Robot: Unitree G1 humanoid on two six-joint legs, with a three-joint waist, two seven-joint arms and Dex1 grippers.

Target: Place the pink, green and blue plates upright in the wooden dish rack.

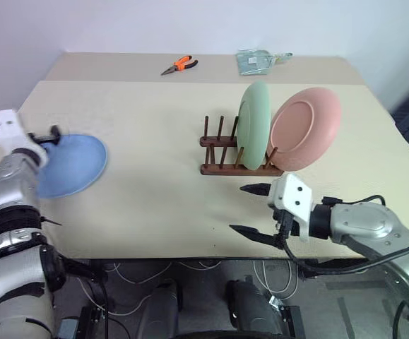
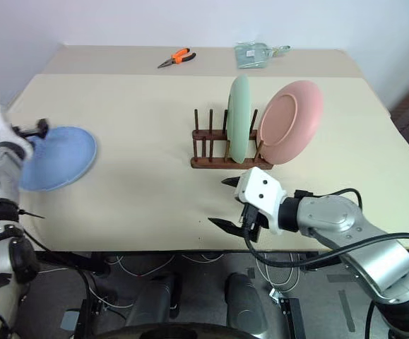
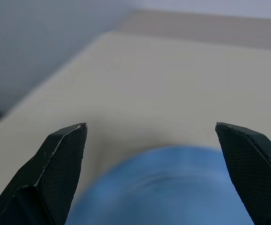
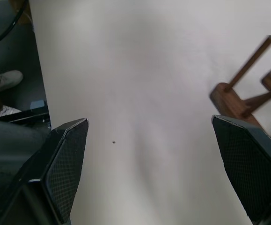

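Note:
The blue plate [image 1: 73,166] lies flat on the table at the left. My left gripper [image 3: 149,124] hovers open just over its left rim, nothing between its fingers. The wooden dish rack [image 1: 218,145] stands at the table's middle right. The green plate [image 1: 255,123] stands upright between its pegs. The pink plate [image 1: 304,128] stands tilted at the rack's right end, beside the green one. In front of the rack, near the table's front edge, my right gripper [image 1: 238,208] is open and empty, apart from both plates.
Orange-handled pliers [image 1: 179,66] and a clear plastic dustpan [image 1: 257,61] lie at the far edge of the table [image 1: 155,212]. The rack's left pegs [image 4: 247,89] stand free. Cables hang below the table's front edge.

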